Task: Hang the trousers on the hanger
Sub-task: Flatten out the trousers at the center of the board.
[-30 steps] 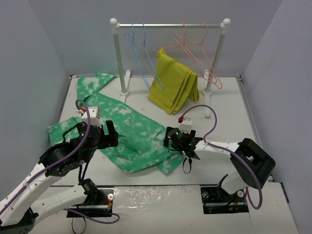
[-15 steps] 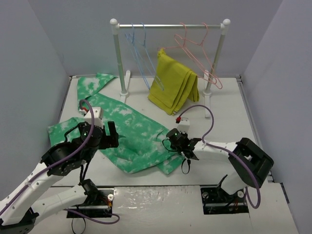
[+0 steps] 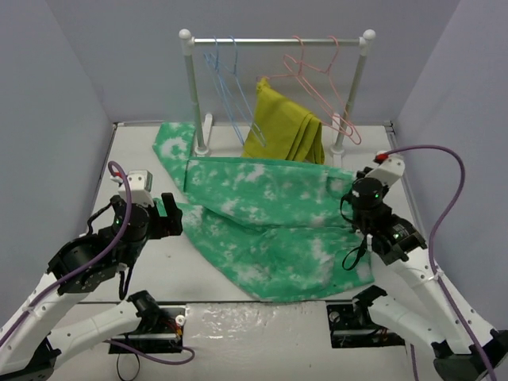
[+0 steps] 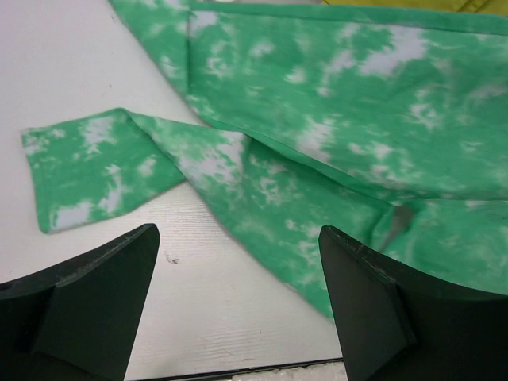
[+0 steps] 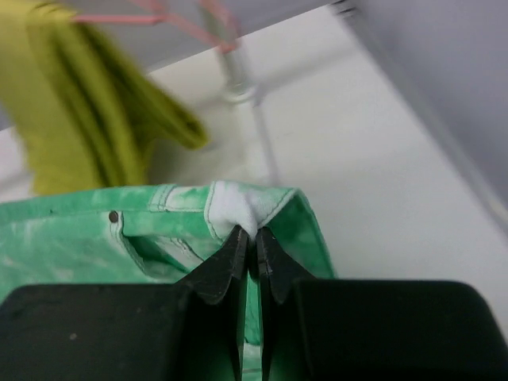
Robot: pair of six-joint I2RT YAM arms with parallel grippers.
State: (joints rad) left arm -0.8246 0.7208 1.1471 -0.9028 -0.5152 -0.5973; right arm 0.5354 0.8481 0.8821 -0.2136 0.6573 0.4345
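Left hand: the left arm's black two-finger hand point(image 3: 170, 216) sits at about 8 o'clock on the white worktop point(image 3: 131, 163). Its fingers point(image 4: 95, 302) are spread wide with nothing between them and point toward 3 o'clock, at the cloth just beside them.

Trousers: the long green cloth trousers mottled with white blotches point(image 3: 270, 218) lie spread across the middle of the worktop, from about 9 o'clock to 3 o'clock. One leg runs up toward 11 o'clock and ends by the rail's left foot. A folded cuff point(image 4: 87, 171) lies just ahead of the left hand. The lowest edge reaches 6 o'clock, near the worktop's front edge.

Rail: a white-posted clothes rail point(image 3: 278, 40) stands at 12 o'clock.

Hanger: a thin light-blue wire clothes hanger point(image 3: 225, 83) hangs by its hook on the rail's left part, with a second one like it just beside it. The trousers are not yet on it.

Yellow garment: a plain mustard-yellow folded garment point(image 3: 282, 131) hangs at the rail's middle, its lower end just behind the trousers' far edge.

Pink hangers: thin pink wire hangers point(image 3: 321, 79) hang on the rail's right part, at about 1 o'clock.

Right hand: the right arm's black hand point(image 5: 248, 236), at about 3 o'clock, has its fingers pressed together. It pinches a pale corner of the trousers' waistband, beside a pocket seam and a small dark rivet point(image 5: 113, 216).
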